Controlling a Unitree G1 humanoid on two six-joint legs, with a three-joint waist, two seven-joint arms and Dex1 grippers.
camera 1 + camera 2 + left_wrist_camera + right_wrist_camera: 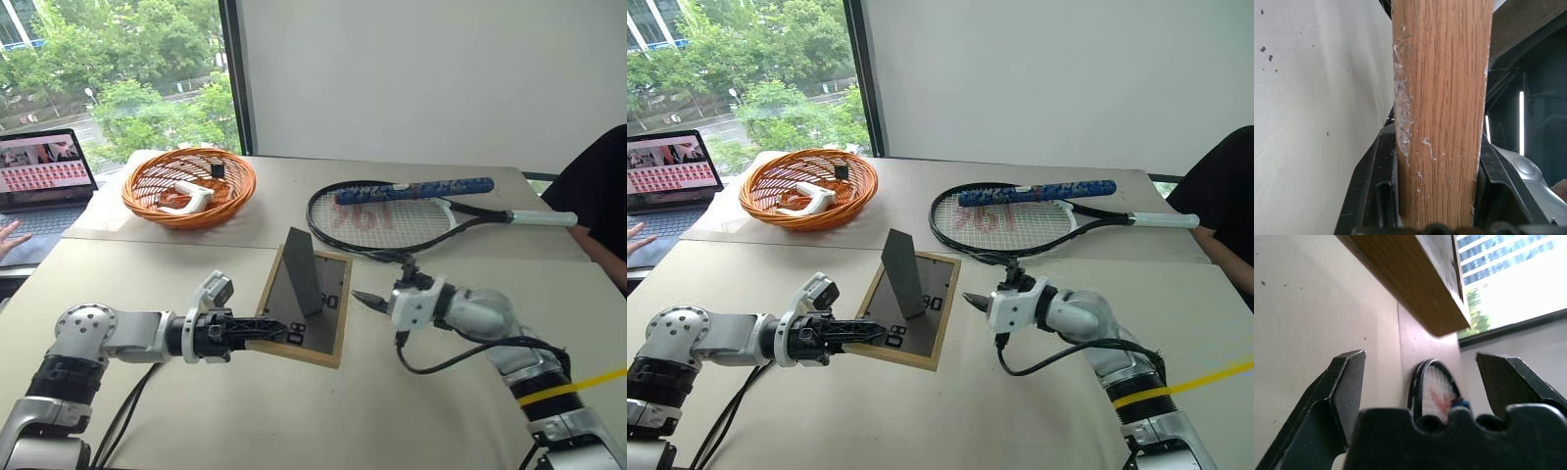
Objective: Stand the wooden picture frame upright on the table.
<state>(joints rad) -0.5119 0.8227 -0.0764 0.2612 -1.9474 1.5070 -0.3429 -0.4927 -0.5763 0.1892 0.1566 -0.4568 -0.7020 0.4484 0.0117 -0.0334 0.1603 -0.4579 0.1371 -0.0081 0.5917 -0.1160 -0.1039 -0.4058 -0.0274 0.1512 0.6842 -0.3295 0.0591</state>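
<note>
The wooden picture frame is tilted over the table with its dark grey back and black markings facing me. Its fold-out stand sticks up from the back. My left gripper is shut on the frame's left wooden edge. In the left wrist view that light-wood edge sits clamped between the black fingers. My right gripper is open just to the right of the frame and apart from it. The right wrist view shows the frame's wooden side beyond the spread fingers.
A tennis racket with a white grip lies behind the right gripper. An orange wicker basket holding small items stands at the back left. A laptop and a person's hand are at the far left. A person's dark sleeve is at the right.
</note>
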